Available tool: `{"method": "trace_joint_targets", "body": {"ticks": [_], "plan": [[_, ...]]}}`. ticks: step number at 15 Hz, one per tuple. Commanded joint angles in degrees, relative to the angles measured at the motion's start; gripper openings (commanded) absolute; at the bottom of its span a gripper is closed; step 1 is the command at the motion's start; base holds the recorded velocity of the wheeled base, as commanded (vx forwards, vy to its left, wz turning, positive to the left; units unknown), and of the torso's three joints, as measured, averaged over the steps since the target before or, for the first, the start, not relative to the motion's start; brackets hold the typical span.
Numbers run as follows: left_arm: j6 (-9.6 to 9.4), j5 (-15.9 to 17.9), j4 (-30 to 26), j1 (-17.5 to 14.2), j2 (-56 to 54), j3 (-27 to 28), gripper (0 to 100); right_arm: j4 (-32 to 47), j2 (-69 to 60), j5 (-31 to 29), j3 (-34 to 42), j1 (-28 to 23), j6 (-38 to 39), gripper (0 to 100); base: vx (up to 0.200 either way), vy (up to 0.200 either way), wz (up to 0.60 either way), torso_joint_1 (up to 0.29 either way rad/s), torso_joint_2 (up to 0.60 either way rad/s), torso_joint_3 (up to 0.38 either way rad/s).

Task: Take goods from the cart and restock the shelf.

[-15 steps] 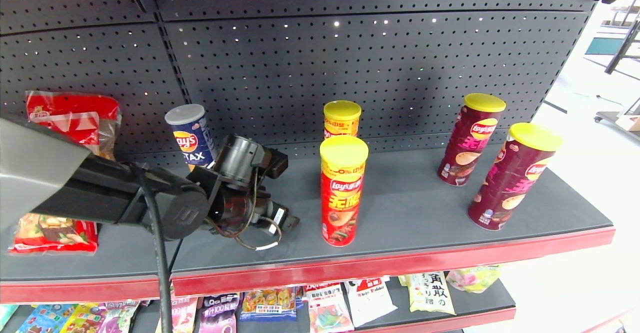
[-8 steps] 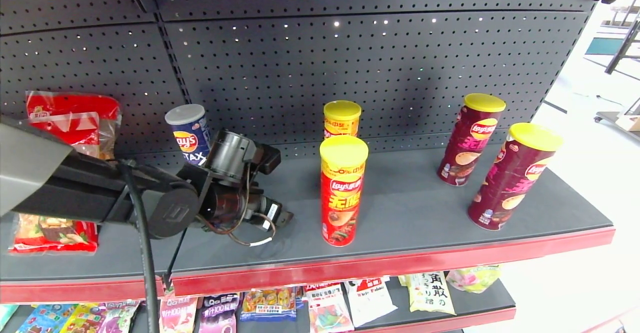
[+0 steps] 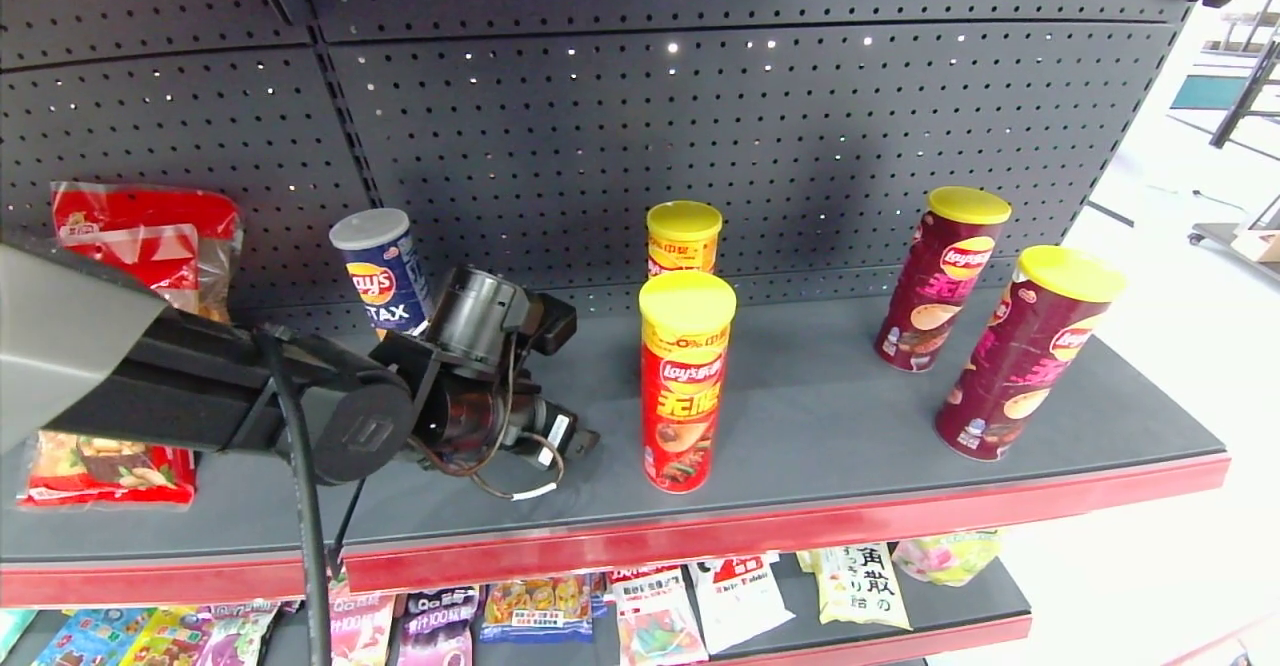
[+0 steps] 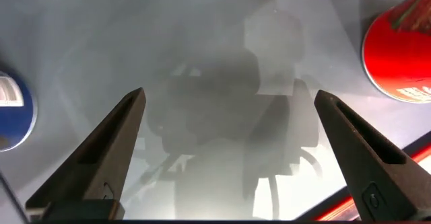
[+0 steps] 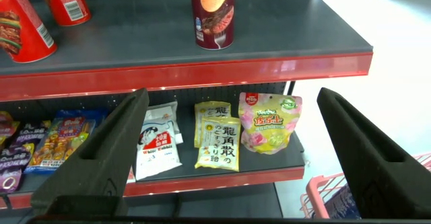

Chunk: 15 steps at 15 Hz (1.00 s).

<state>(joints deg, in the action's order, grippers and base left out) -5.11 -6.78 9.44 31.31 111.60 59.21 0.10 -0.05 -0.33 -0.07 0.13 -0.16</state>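
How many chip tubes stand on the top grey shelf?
5: a blue tube at the left, a tall red tube centre front, a yellow-lidded tube behind it, a rear maroon tube and a front maroon tube at the right. The left arm may hide more.

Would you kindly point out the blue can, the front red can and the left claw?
blue can point(image 3: 381, 276), head view, on its label.
front red can point(image 3: 685, 391), head view, mid-body on the label.
left claw point(image 4: 229, 96), left wrist view, midway between its open fingertips.
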Motion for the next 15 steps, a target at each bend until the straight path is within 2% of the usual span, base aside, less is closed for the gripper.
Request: {"method": "trace_joint_targets", "body": {"ticks": [1,4,5,6,7,8,9,10,11,12,13,14,15], "plan": [[0.01,-0.5,-0.2,-0.3,-3.6,-1.5,100,0.0,0.0,0.0,0.0,0.0,0.0,100,0.0,0.0,0.0,0.0,0.0,0.0],[-0.25,-3.3,-0.6,-3.5,-19.8,-9.8,100,0.0,0.0,0.0,0.0,0.0,0.0,100,0.0,0.0,0.0,0.0,0.0,0.0],[-0.87,-3.4,-1.6,-6.9,-32.7,-16.4,100,0.0,0.0,0.0,0.1,0.0,0.0,100,0.0,0.0,0.0,0.0,0.0,0.0],[-1.31,-3.4,-2.5,-8.4,-37.2,-18.7,100,0.0,0.0,0.0,0.0,0.0,0.0,100,0.0,0.0,0.0,0.0,0.0,0.0],[-2.45,-3.3,-8.4,-14.5,-53.4,-25.4,100,0.0,0.0,0.0,0.0,0.0,0.0,100,0.0,0.0,0.0,0.0,0.0,0.0],[-2.45,-3.3,-11.5,-16.7,-59.2,-27.4,100,0.0,0.0,0.0,0.0,0.0,0.0,100,0.0,0.0,0.0,0.0,0.0,0.0],[-1.4,-3.3,-20.4,-19.9,-71.5,-29.9,100,0.0,0.0,0.0,0.0,0.0,0.0,100,0.0,0.0,0.0,0.0,0.0,0.0],[0.1,-3.2,-28.9,-21.3,-80.0,-30.1,100,0.0,0.0,0.0,0.0,0.0,0.0,100,0.0,0.0,0.0,0.0,0.0,0.0],[0.19,-2.7,-36.6,-23.4,-86.5,-29.9,100,0.0,0.0,0.0,0.0,0.0,0.0,100,0.0,0.0,0.0,0.0,0.0,0.0],[0.45,-2.2,-40.2,-25.0,-90.7,-29.9,100,0.0,0.0,0.0,0.0,0.0,0.0,100,0.0,0.0,0.0,0.0,0.0,0.0],[1.06,-2.1,-40.2,-26.0,-91.9,-30.6,100,0.0,0.0,0.0,0.0,0.0,0.0,100,0.0,0.0,0.0,0.0,0.0,0.0],[7.57,-1.2,-34.8,-27.4,-95.0,-35.1,100,0.0,0.0,0.0,0.0,0.0,0.0,100,0.0,0.0,0.0,0.0,0.0,0.0],[8.54,-0.9,-32.1,-28.2,-96.0,-36.8,100,0.0,0.0,0.0,0.1,0.0,0.0,100,0.0,0.0,0.0,0.0,0.0,0.0]]}}
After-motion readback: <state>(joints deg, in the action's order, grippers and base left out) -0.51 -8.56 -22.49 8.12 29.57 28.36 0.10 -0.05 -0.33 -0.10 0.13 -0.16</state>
